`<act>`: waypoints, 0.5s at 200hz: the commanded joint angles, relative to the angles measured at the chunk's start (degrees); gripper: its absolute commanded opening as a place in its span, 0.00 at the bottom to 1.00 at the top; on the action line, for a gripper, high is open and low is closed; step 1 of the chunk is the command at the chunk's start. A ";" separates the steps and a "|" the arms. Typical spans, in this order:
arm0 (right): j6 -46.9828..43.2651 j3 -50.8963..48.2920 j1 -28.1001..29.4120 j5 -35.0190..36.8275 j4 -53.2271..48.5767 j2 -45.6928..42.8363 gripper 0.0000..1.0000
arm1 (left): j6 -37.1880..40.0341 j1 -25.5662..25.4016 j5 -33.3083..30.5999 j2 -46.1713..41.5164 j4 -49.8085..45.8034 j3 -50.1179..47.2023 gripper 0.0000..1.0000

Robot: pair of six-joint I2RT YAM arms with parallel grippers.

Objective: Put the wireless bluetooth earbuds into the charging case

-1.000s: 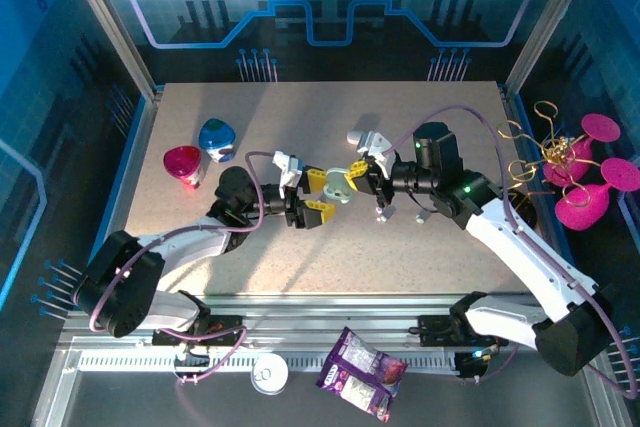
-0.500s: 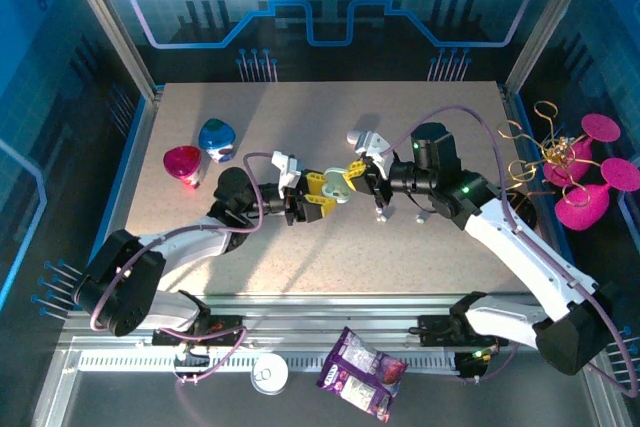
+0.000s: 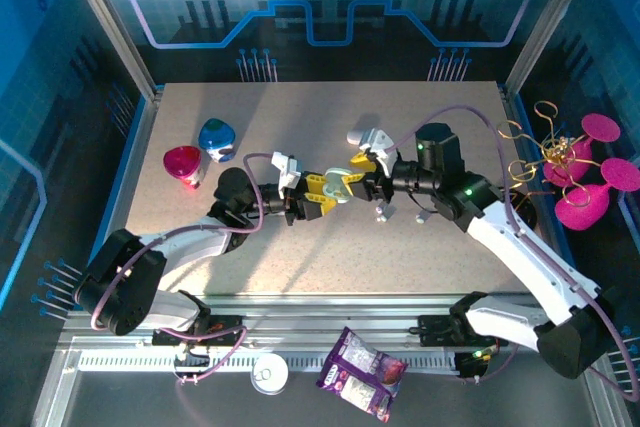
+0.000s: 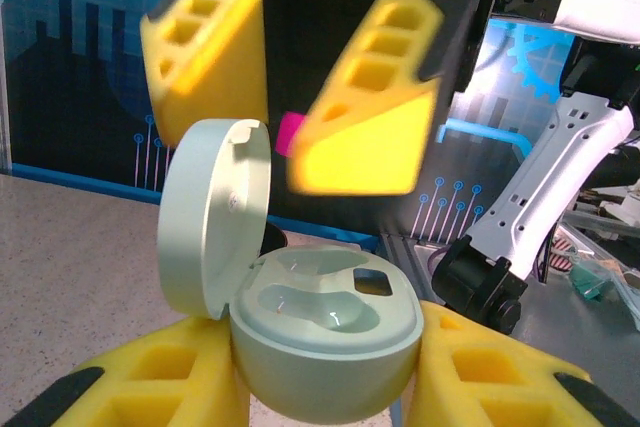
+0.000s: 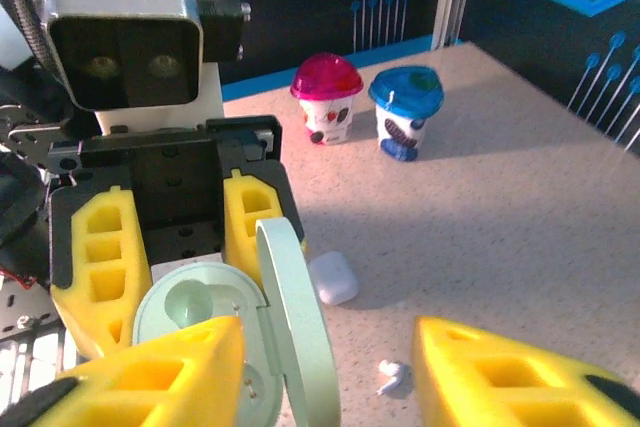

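Note:
The mint charging case (image 4: pixel 325 337) hangs above the table with its lid (image 4: pixel 215 212) swung up, and both of its moulded wells are bare. My left gripper (image 4: pixel 320 377) is shut on the case body, one yellow finger on each side. My right gripper (image 5: pixel 330 387) is open, its fingers (image 4: pixel 365 112) standing wide on either side of the raised lid (image 5: pixel 300 317). In the top view the two grippers (image 3: pixel 318 195) (image 3: pixel 365 177) meet over the table's middle with the case (image 3: pixel 342 185) between them. Two tiny white earbuds lie on the table below the right gripper.
A small white rounded case (image 5: pixel 333 277) lies closed on the table beside the mint one. A pink cup (image 3: pixel 183 164) and a blue cup (image 3: pixel 217 139) stand at the far left. Pink wire flowers (image 3: pixel 585 182) sit beyond the right edge.
My left gripper has closed on the case body. My right gripper, shut a second ago, has opened and let go of the case.

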 commanded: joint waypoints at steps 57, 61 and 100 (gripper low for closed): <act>20.64 -9.32 -13.19 0.58 10.32 -9.99 0.63 | -1.79 2.77 -0.38 3.42 8.48 -1.36 0.35; 20.98 -9.32 -13.42 2.02 8.90 -9.83 0.64 | -1.89 2.85 -0.40 3.53 8.61 -1.36 0.35; 21.82 -9.32 -13.28 17.54 -4.84 -5.47 0.66 | -1.73 3.30 -0.27 2.60 8.61 -1.79 0.35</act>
